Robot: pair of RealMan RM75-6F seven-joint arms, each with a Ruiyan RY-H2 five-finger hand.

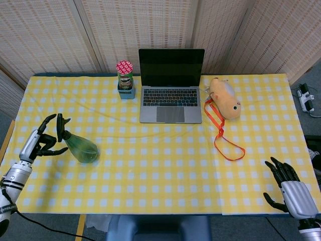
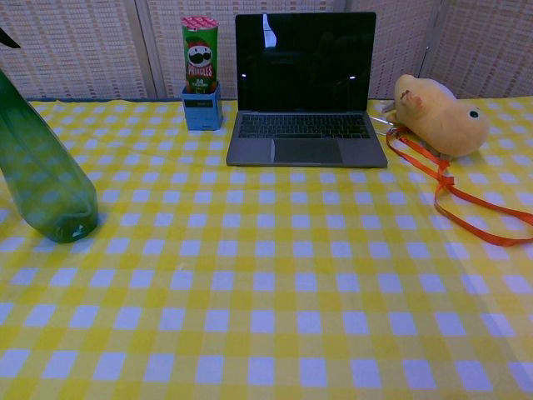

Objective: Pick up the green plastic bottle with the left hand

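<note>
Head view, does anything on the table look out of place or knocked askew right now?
Only small things. The green plastic bottle looks tilted in the head view, its black nozzle toward the open left hand, which holds nothing. The plush toy lies on its side, its orange strap trailing loosely over the checked tablecloth. Nothing looks spilled or damaged.

Counter (image 1: 150,170) spread with a yellow-and-white checked cloth, several things standing on it.

An open laptop (image 1: 171,95) sits at the far middle with its dark screen upright. Just left of it a Pringles can (image 1: 124,74) stands in a small blue holder (image 1: 126,92). To the right lies an orange plush toy (image 1: 224,97) with an orange strap (image 1: 222,131) looping from it across the cloth. A green plastic bottle (image 1: 80,146) stands near the left edge.
</note>
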